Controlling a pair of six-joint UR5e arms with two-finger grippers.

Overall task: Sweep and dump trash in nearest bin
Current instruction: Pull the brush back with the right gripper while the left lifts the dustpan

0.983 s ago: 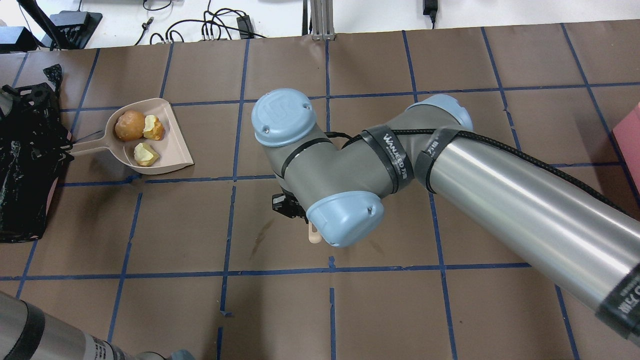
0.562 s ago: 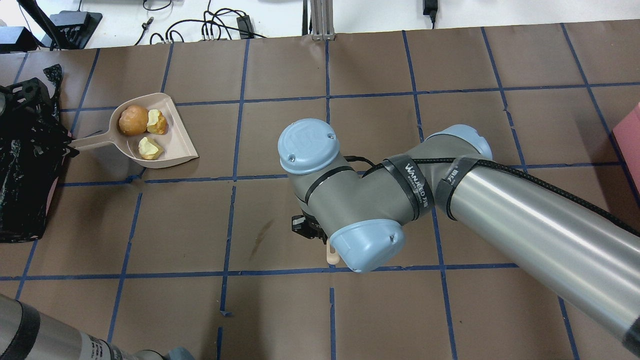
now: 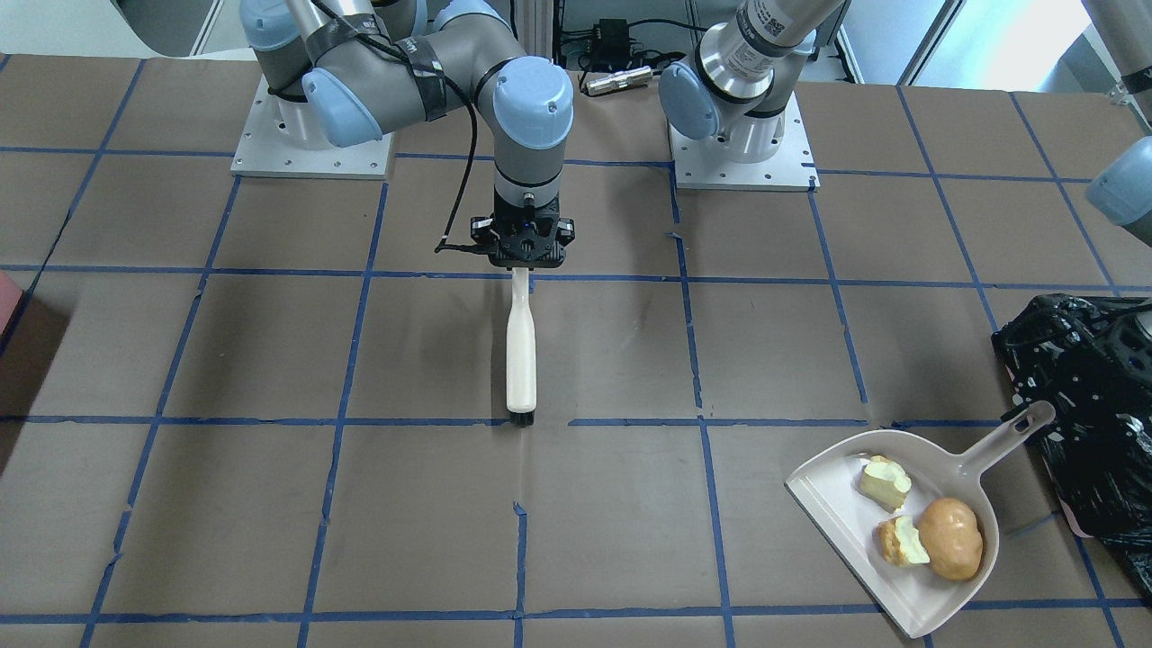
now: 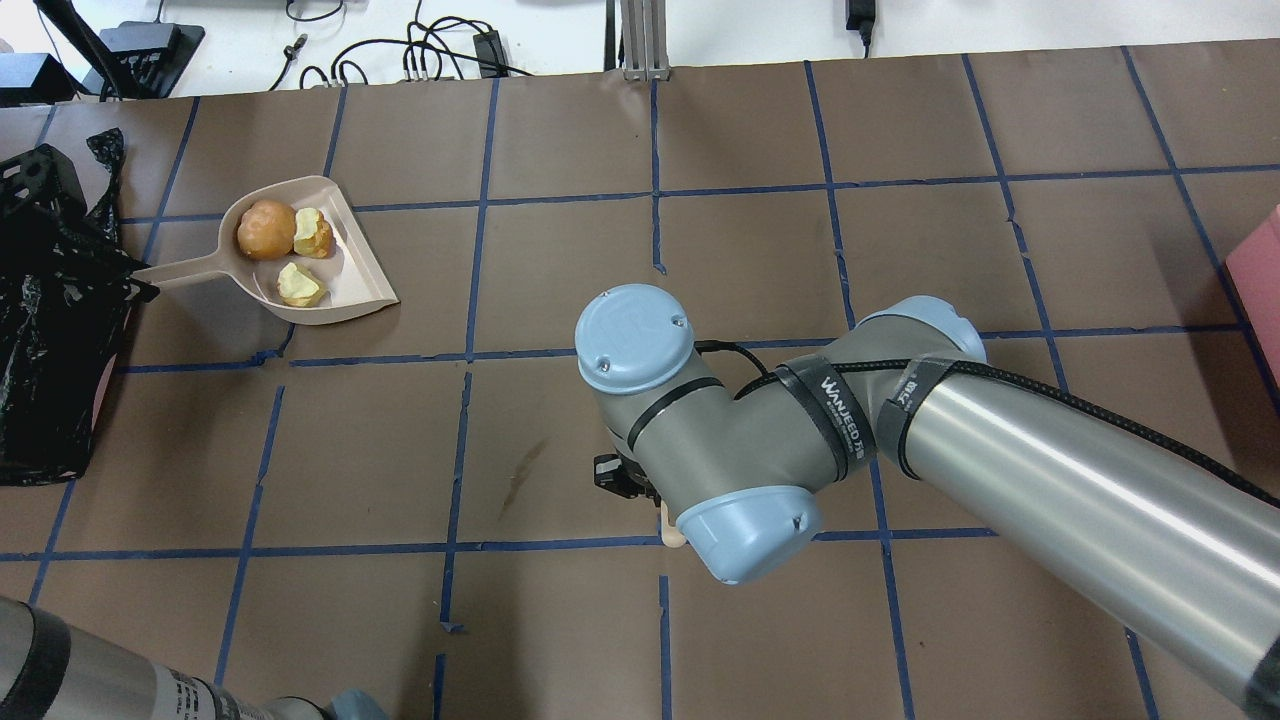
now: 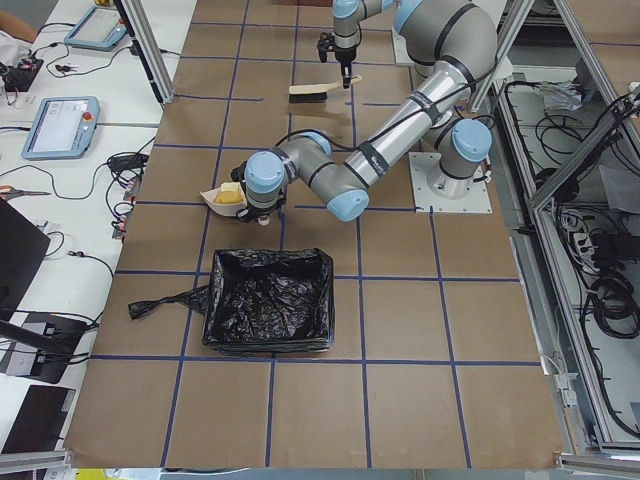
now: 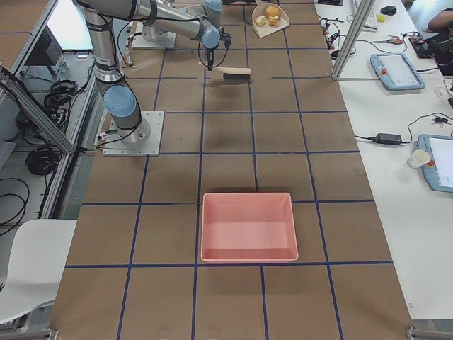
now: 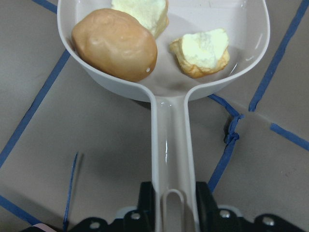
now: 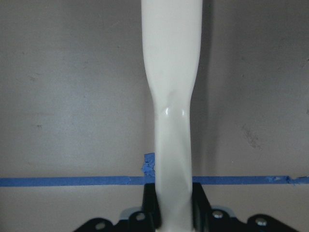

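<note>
Toward the worktop's left end, by the operators' edge: dustpan (image 3: 837, 513); its long axis runs roughly along the table's length, with the handle pointing at the left end and the open lip facing the middle.
Dustpan contents: tan lump (image 3: 949, 537) at the back wall, a pale spongy chunk (image 3: 900, 540) touching it, and a second pale chunk (image 3: 885, 481) a little apart on the robot's side.
Left gripper (image 7: 175, 200): fingers pinched on the tip of the dustpan's handle.
Bin (image 5: 268, 300): black-lined, at the left end just beyond the handle; crinkled liner shows inside.
Brush (image 3: 520, 351): mid-worktop, long axis across the table, bristle end toward the operators' edge.
Right gripper (image 8: 174, 205): clamped on the brush's handle end.
Pink tray (image 6: 248, 227): near the right end.
</note>
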